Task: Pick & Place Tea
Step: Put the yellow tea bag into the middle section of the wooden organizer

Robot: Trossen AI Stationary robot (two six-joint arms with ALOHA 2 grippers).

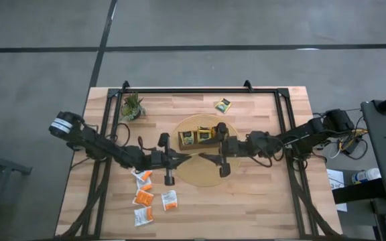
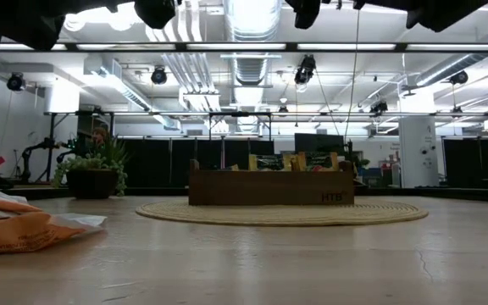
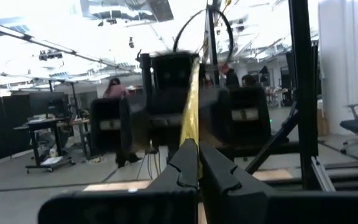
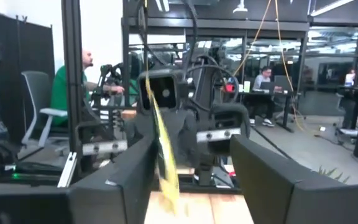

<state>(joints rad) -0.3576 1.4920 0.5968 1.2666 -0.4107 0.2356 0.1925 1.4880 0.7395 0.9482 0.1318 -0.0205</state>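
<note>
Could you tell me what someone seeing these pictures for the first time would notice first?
Most striking are the two dark arms meeting nose to nose above the table's middle: the left tool pinches a thin yellow tea bag edge-on, and the right tool faces it with its fingers spread. Below them a wooden tray with tea bags sits on a round woven mat, and orange-and-white tea bags lie scattered near the front left.

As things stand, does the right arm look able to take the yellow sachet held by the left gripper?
Probably yes. The right gripper stands open, facing the left gripper, which is shut on the yellow sachet. The sachet appears edge-on between the right gripper's open fingers, with nothing in the way.
</note>
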